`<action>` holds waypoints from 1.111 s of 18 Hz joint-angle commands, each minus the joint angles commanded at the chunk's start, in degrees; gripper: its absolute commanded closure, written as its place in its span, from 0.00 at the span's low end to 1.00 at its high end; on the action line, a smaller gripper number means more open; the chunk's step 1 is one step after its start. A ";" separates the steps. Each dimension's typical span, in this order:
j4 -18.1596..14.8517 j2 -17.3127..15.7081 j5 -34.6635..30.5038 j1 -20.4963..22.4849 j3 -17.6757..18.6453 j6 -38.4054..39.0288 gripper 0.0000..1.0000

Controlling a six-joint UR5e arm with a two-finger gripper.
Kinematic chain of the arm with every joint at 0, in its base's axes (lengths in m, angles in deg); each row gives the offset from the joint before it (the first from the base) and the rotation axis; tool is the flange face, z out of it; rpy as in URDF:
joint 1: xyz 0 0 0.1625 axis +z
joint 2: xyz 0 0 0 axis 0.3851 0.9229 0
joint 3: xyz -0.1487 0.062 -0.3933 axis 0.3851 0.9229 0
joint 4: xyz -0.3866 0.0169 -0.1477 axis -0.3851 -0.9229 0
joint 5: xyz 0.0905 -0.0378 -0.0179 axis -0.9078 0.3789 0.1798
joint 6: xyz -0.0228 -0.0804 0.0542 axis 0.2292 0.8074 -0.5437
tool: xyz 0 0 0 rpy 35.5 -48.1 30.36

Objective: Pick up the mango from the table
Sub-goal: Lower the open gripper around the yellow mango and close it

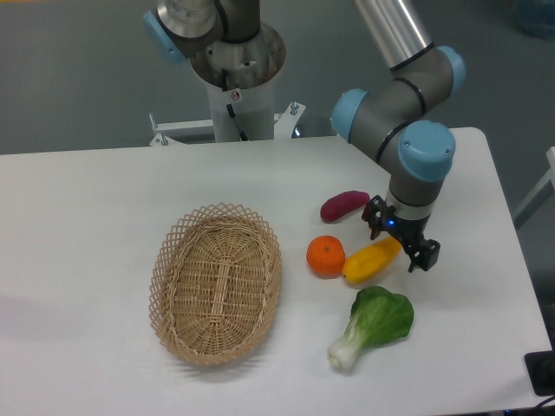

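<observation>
The mango (369,260) is a yellow elongated fruit with an orange blush, lying on the white table (87,217) right of the round orange (325,256). My gripper (401,236) hangs over the mango's right end, with one dark finger at the upper left (375,215) and one at the lower right (425,254). The jaws stand open, astride the mango's right end. The lower-right finger does not touch the fruit; I cannot tell whether the upper-left one does.
A dark purple-red sweet potato (343,204) lies just behind the orange. A green leafy vegetable (375,322) lies in front of the mango. An oval wicker basket (217,282) stands to the left. The robot's base (236,69) stands at the table's far edge.
</observation>
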 joint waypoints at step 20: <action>2.02 -0.09 0.00 -0.26 0.97 -1.23 0.63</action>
